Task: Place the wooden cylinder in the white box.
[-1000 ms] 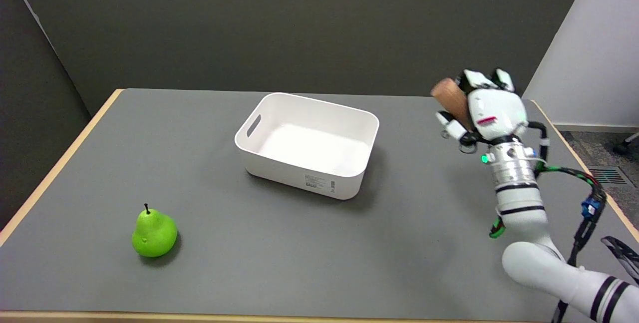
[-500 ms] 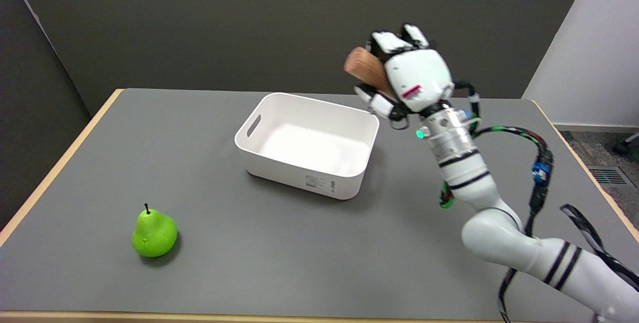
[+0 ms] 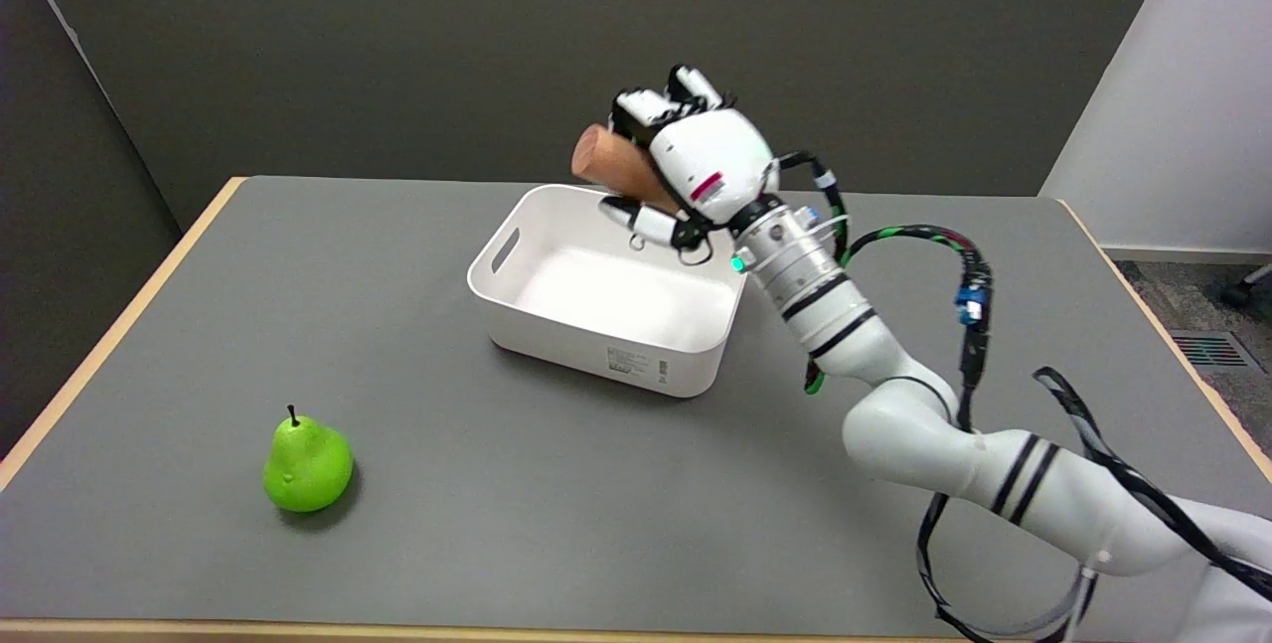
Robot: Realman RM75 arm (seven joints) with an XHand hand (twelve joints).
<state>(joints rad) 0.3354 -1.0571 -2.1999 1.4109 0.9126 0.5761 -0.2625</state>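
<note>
Lighting is even and fairly bright, from overhead. The box interior is overexposed: its floor glares white and loses detail. Soft shadows lie on the table just right of the box and under the pear. The dark back wall shows no texture. Focus is sharp throughout; the hand and cylinder show no motion blur. Edge distortion is slight.

green pear, grey table
</note>
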